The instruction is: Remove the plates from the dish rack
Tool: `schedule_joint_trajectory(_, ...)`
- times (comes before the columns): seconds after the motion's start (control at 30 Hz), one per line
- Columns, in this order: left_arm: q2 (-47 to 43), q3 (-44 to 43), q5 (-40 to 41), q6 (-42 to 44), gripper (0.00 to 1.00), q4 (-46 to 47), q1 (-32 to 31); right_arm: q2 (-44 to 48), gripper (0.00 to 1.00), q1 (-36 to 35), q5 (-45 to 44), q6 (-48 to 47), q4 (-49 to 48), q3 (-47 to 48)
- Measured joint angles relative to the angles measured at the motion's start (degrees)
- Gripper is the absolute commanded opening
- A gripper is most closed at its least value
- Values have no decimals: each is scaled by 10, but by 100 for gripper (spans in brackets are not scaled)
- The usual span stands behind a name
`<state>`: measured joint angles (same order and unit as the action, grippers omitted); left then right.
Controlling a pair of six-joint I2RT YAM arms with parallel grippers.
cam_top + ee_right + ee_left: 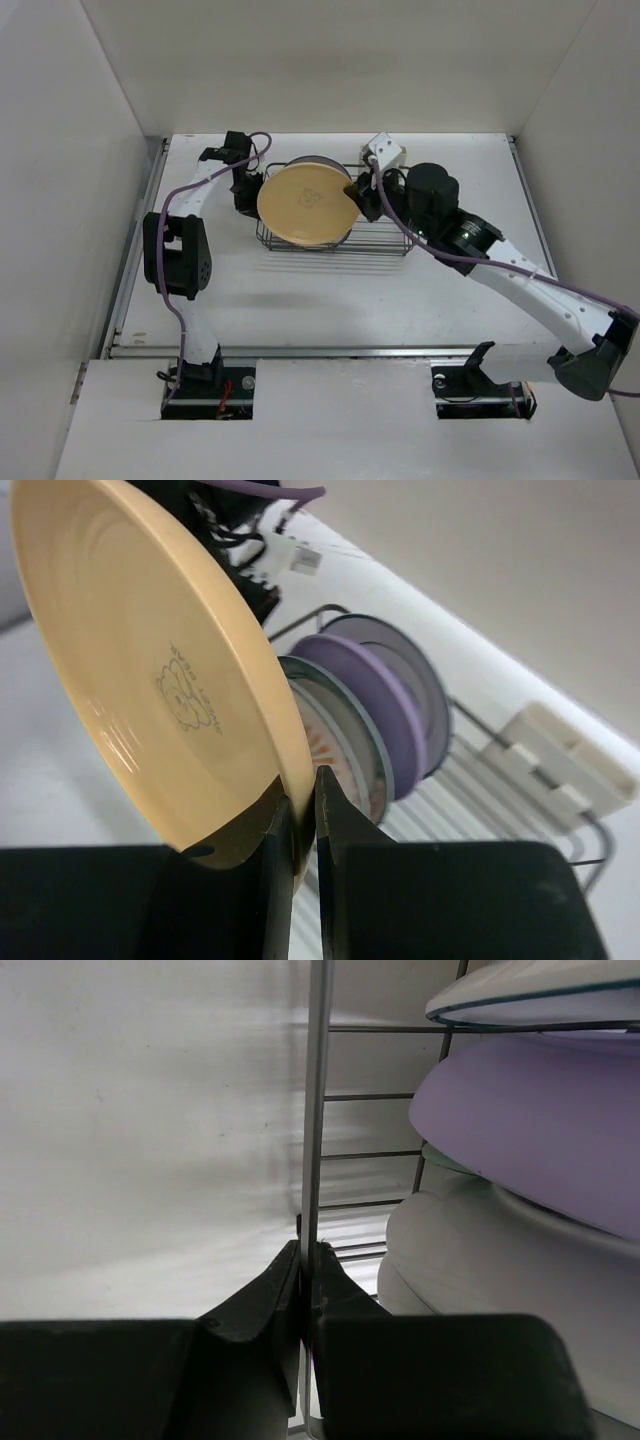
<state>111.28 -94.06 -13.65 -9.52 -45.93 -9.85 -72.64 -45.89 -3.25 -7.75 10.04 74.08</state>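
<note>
The dark wire dish rack (380, 245) stands at the table's far middle. Upright in front is a yellow plate (305, 203) (130, 670), its right rim pinched by my right gripper (354, 193) (302, 795), which is shut on it. Behind it stand a white plate with orange marks (335, 745), a lavender plate (375, 705) (540, 1130) and a white green-rimmed plate (415, 680). My left gripper (243, 192) (307, 1260) is shut on the rack's left rim wire (318, 1110). White plates (480, 1260) lean just right of it.
A white plastic cutlery holder (385, 153) (565, 765) is clipped to the rack's far right edge. Purple cables run along both arms. White walls enclose the table on three sides.
</note>
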Motion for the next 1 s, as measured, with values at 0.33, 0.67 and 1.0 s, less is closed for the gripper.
schedule_joint_trajectory(0.33, 1, 1, -30, -43, 0, 3, 14, 100, 0, 11, 193, 288, 2, -308)
schedule_joint_trajectory(0.67, 10, 1, -73, -93, 0, 19, 13, 115, 0, 9, 201, 476, -48, -412)
schedule_joint_trajectory(1.0, 27, -26, -72, -75, 0, 5, 12, -85, 0, -34, 150, 563, -118, -388)
